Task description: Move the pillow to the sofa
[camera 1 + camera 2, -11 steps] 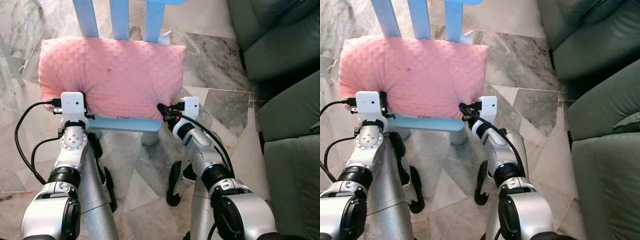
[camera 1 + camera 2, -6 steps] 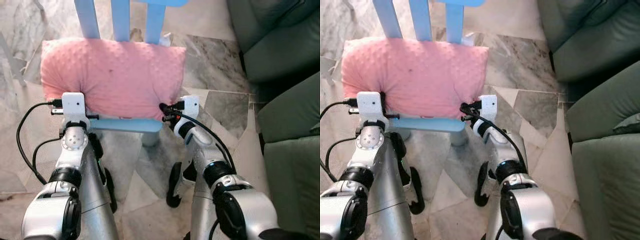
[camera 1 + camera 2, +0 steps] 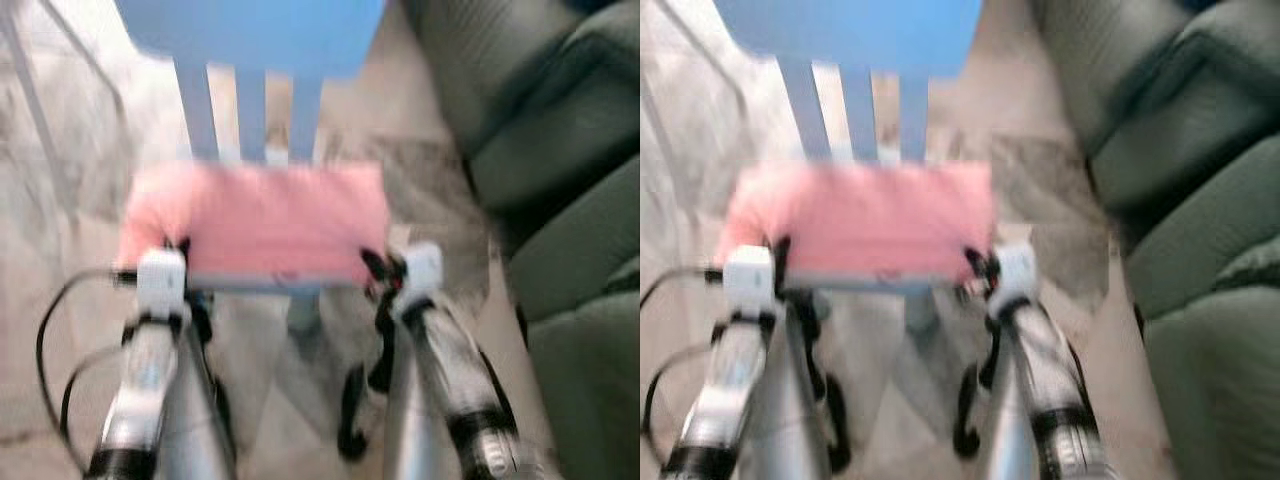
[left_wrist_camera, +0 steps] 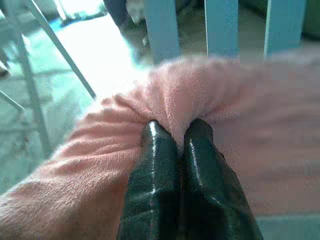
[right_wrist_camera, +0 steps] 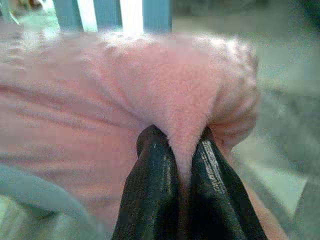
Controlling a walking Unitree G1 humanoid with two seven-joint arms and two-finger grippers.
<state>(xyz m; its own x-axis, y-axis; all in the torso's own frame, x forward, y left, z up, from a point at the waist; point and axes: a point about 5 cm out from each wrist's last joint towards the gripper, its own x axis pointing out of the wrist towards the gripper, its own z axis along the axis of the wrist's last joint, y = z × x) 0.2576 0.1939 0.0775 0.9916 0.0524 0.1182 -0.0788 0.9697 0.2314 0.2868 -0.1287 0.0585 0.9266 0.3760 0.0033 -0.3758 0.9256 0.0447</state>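
The pink pillow (image 3: 255, 215) is being lifted off the blue chair (image 3: 250, 40) seat, both grippers (left (image 4: 177, 140), right (image 5: 180, 145)) pinched tight on its front corners. Despite the blur, carrying toward the sofa (image 3: 560, 150) seems next.

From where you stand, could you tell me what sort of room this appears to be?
Probably a living room in a home: a green sofa stands on the right, the floor is marbled stone tile, and a pink pillow is being lifted off a light blue chair.
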